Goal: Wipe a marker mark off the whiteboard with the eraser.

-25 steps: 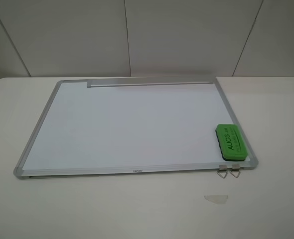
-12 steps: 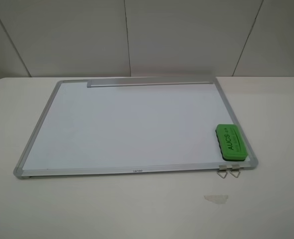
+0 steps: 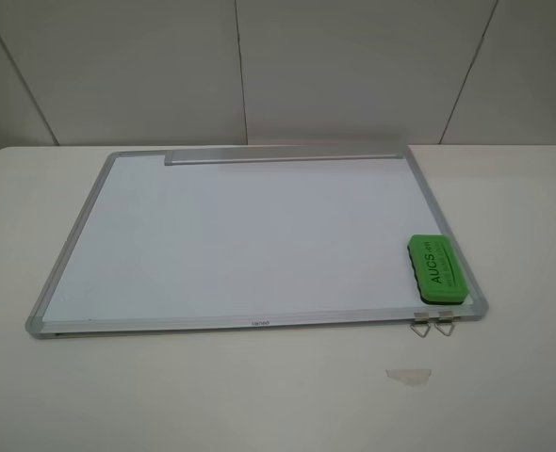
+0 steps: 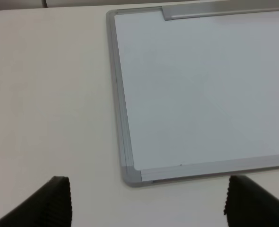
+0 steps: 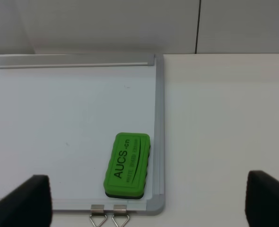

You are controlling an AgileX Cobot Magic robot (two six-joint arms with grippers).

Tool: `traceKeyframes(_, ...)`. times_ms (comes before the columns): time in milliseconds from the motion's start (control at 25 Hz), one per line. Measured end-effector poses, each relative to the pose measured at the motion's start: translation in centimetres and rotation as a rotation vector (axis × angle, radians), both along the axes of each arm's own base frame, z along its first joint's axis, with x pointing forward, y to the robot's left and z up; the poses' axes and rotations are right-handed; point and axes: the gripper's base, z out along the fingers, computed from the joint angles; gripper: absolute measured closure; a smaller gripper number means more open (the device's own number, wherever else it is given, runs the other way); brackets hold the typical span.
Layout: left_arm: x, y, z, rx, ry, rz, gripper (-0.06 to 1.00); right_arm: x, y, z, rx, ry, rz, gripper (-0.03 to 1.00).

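The whiteboard (image 3: 250,235) lies flat on the table, silver-framed, its grey tray strip (image 3: 283,157) along the far edge and two metal clips (image 3: 432,325) at the near right corner. The green eraser (image 3: 436,270) with "AUCS" lettering rests on the board in that near right corner. No marker mark shows on the white surface in any view. Neither gripper appears in the exterior high view. The left gripper (image 4: 148,194) is open, above the table by the board's near left corner (image 4: 130,175). The right gripper (image 5: 149,201) is open, hanging short of the eraser (image 5: 127,164).
The white table (image 3: 259,395) extends all round the board, with pale wall panels behind it. A small translucent scrap (image 3: 408,376) lies on the table in front of the clips.
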Motion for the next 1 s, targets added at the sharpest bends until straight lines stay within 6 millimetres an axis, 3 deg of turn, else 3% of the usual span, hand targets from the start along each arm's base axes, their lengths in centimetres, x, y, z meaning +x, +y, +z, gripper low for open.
traceKeyframes(1000, 0.00, 0.00, 0.00, 0.000, 0.000, 0.000, 0.26, 0.00, 0.00, 0.00, 0.000, 0.000, 0.000, 0.15)
